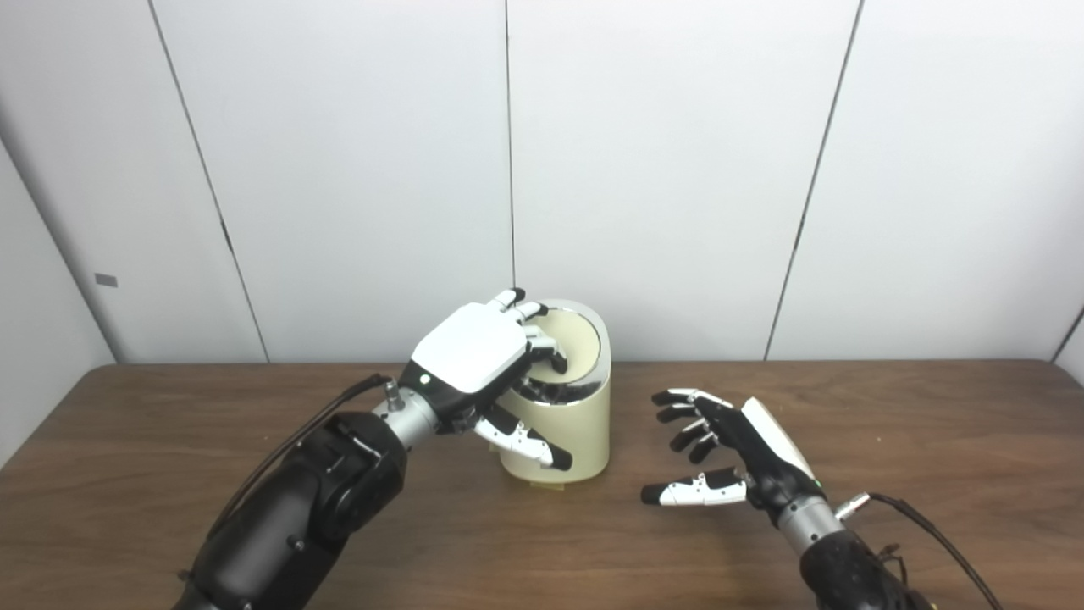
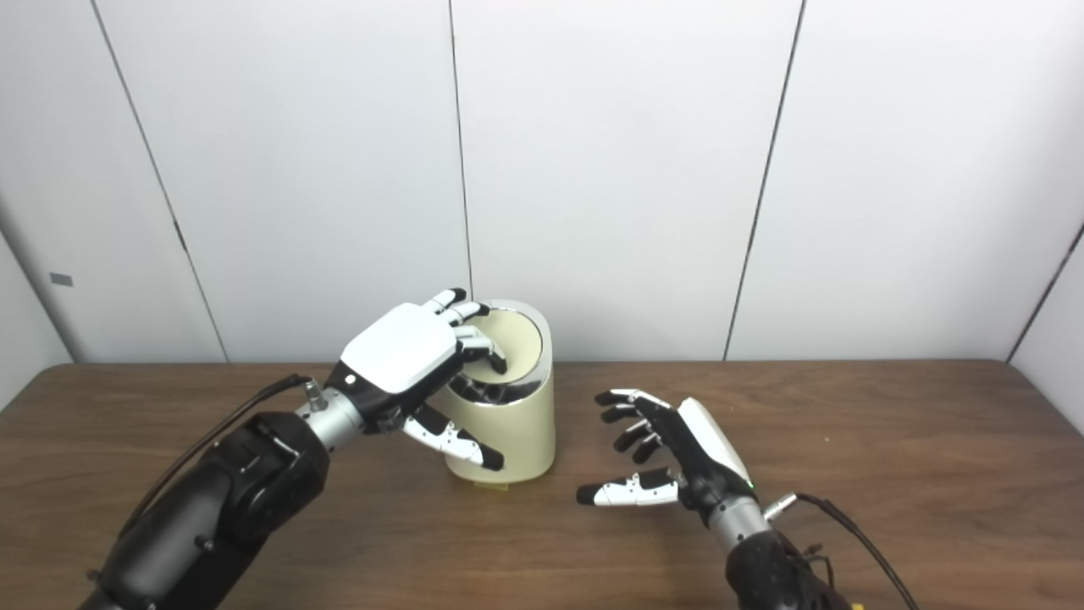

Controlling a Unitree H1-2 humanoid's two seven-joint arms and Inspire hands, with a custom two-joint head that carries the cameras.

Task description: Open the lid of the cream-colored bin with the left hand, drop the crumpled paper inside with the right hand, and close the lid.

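- Left eye view: the cream-colored bin (image 1: 567, 424) stands upright on the brown table (image 1: 889, 440), near the far edge and close to the white wall (image 1: 660, 169).
- The left hand (image 1: 478, 356) is over the top of the bin; its fingers (image 1: 542, 347) curl down onto the lid (image 1: 576, 343), which looks tilted, and its thumb lies across the front of the bin. It cannot be told if the hand really grips the lid.
- Right eye view: the right hand (image 2: 669, 453) is to the right of the bin, apart from it, low over the table. Its fingers (image 2: 622, 411) are spread and it holds nothing.
- The crumpled paper is not seen in either view.
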